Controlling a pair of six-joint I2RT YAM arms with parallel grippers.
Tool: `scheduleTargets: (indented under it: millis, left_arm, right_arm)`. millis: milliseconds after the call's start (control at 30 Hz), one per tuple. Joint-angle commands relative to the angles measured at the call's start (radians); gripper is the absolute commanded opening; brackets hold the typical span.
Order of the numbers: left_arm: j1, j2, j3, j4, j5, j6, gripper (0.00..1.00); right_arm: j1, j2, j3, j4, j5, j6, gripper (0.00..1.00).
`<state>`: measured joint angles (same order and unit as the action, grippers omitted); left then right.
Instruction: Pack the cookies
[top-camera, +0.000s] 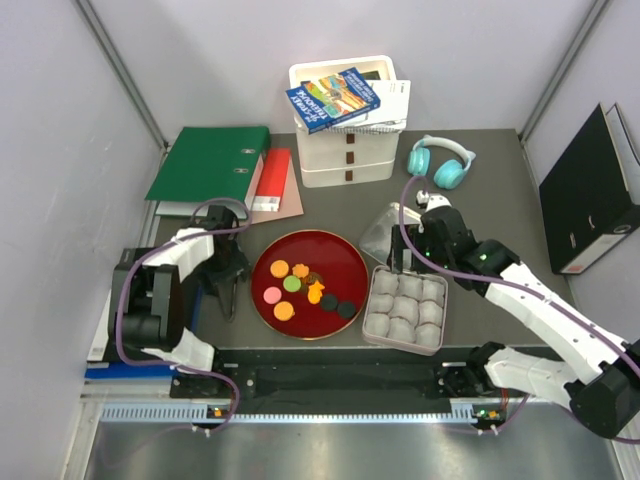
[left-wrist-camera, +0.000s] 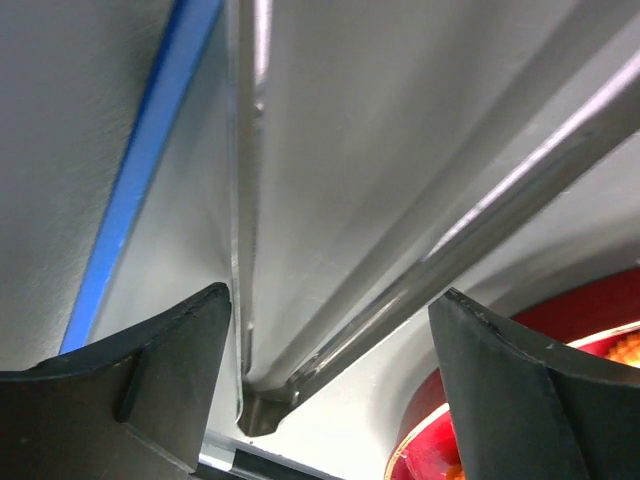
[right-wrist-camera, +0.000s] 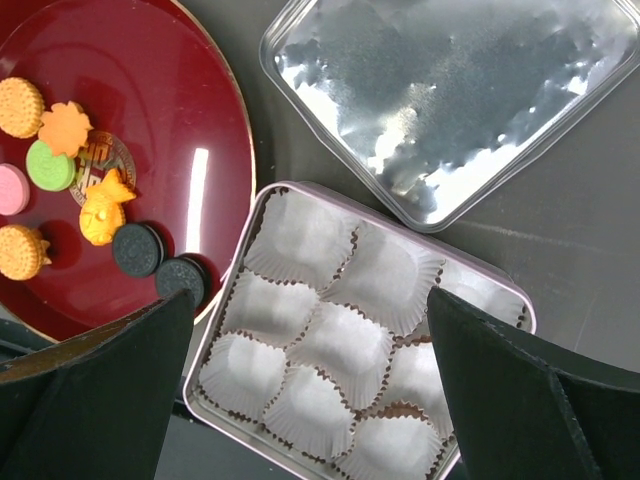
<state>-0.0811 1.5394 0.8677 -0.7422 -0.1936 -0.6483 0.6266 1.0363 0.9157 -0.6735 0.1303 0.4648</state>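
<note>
Dark tabletop (top-camera: 500, 205), plated cookies (top-camera: 292, 284), binder (top-camera: 210, 163) overhead only

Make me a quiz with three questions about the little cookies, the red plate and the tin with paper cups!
1. Where are the small colourful cookies?
A) in a blue bowl
B) on the round dark-red plate
C) on a wooden shelf

2. How many round black cookies are there?
A) none
B) five
C) two

3. What are the white paper cups in the square metal tin like?
A) empty
B) full of cookies
C) hidden under a lid

Answers:
1 B, every cookie lies on the plate.
2 C, two black ones sit next to each other near the plate's edge.
3 A, each cup shows only white paper inside.
</note>
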Motion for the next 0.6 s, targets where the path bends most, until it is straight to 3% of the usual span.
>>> scheduleTargets:
  millis: [0, 200, 333, 400, 567]
  left_arm:
    - [0.004, 0.053, -0.01, 0.081, 0.026, 0.03, 0.84]
    - [0.009, 0.074, -0.052, 0.129, 0.055, 0.061, 0.73]
    - [0.012, 0.113, -0.033, 0.115, 0.094, 0.073, 0.52]
    - [0.012, 0.119, -0.033, 0.113, 0.097, 0.075, 0.35]
    - [0.012, 0.055, -0.006, 0.057, 0.051, 0.059, 0.17]
  right_arm:
    - [0.013, 0.014, 0.026, 0.031, 0.026, 0.003, 0.99]
    - [0.013, 0.037, 0.029, 0.04, 0.035, 0.005, 0.99]
    - [0.013, 0.053, 0.032, 0.041, 0.035, 0.005, 0.99]
    - [0.013, 0.059, 0.038, 0.043, 0.037, 0.005, 0.99]
    - [0.012, 0.079, 0.057, 0.048, 0.034, 0.002, 0.99]
